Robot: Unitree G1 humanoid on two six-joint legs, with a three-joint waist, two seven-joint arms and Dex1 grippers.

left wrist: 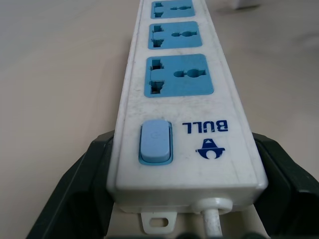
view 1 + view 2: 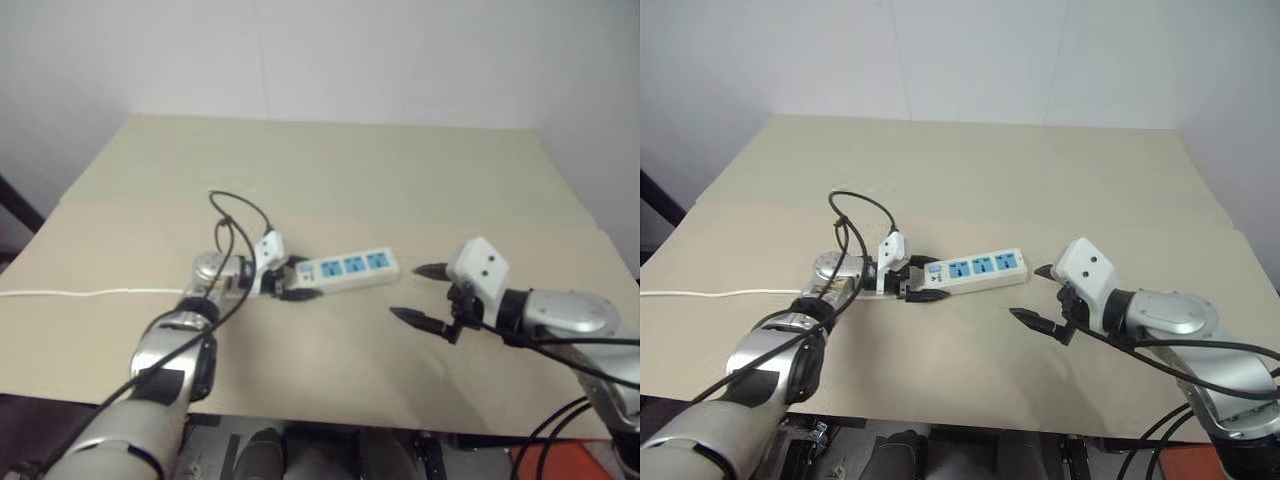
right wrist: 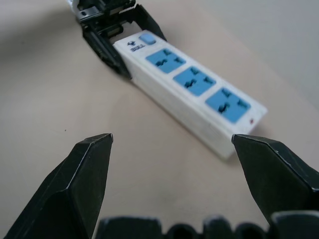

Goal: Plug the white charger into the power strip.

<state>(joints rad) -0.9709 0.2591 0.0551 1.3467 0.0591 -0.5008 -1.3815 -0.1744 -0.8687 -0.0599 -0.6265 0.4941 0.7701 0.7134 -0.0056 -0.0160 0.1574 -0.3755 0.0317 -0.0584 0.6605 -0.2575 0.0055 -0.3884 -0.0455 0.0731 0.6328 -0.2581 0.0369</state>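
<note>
- Two grippers show in the head views: the left gripper (image 2: 912,281) is clamped on the switch end of the strip (image 2: 976,270), which lies flat on the table (image 2: 1040,180); the right gripper (image 2: 1038,296), fingers apart, hovers just beside the strip's far end.
- Left wrist view: black fingers (image 1: 79,194) flank the strip's sides by the switch (image 1: 155,142).
- Right wrist view: spread fingers (image 3: 79,184) point at the strip.

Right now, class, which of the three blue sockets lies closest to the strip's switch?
The socket directly beside the pale blue switch, at the power strip's corded end.
</note>
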